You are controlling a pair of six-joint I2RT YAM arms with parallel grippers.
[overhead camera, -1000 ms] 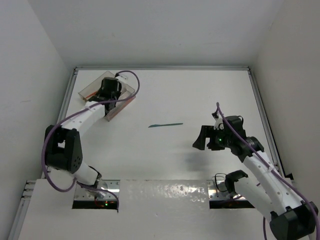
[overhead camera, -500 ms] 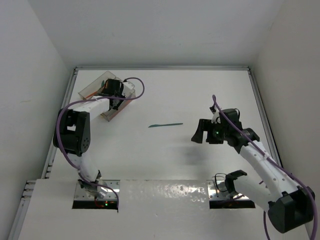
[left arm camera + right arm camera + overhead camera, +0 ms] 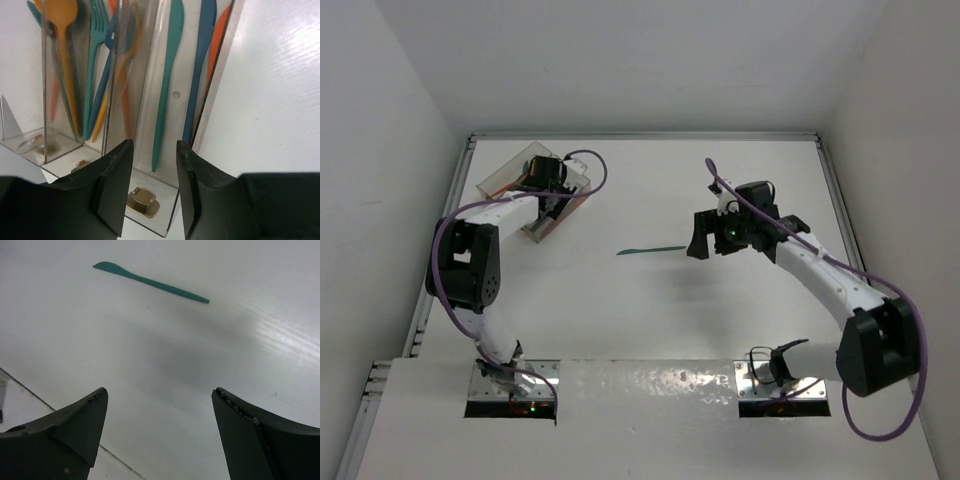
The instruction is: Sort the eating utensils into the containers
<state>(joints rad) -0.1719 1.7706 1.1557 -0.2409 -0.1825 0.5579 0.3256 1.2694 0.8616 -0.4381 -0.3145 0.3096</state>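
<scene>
A single teal knife (image 3: 651, 249) lies flat on the white table near the middle; it also shows in the right wrist view (image 3: 150, 282). My right gripper (image 3: 703, 242) is open and empty, just right of the knife's handle end and above the table (image 3: 160, 392). The clear three-compartment tray (image 3: 505, 175) stands at the far left. My left gripper (image 3: 542, 172) is over its near end, open and empty (image 3: 155, 145). The tray (image 3: 220, 85) holds an orange spoon (image 3: 65, 50), a teal fork (image 3: 92, 65), a teal knife (image 3: 167, 75), a blue knife (image 3: 200, 65) and more.
White walls enclose the table on the left, back and right. A metal rail (image 3: 448, 220) runs along the left edge beside the tray. The arm bases and mounting plates (image 3: 510, 385) sit at the near edge.
My right gripper has moved up and left, ending close to the teal knife's right end. My left arm moved forward and lowered its gripper over the tray. The knife has not moved.
</scene>
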